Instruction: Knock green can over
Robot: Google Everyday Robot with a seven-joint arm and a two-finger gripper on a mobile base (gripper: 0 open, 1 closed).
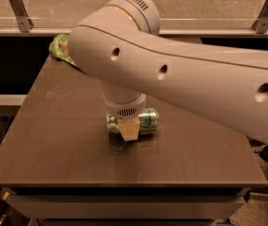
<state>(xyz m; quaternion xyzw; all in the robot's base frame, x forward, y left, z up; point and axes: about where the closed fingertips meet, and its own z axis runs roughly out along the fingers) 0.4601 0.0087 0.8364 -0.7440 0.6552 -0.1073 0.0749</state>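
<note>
The green can (145,120) lies on its side on the brown table (67,145), near the table's middle. My gripper (129,130) hangs straight down from the big white arm (180,74) and grips the can around its middle. One tan fingertip (130,131) shows, low against the can, close to the table top.
A flat green crinkly snack bag (58,48) lies at the table's back left corner, partly hidden by the arm. A glass rail with metal brackets (18,6) runs behind the table. The table's front edge (124,185) is near.
</note>
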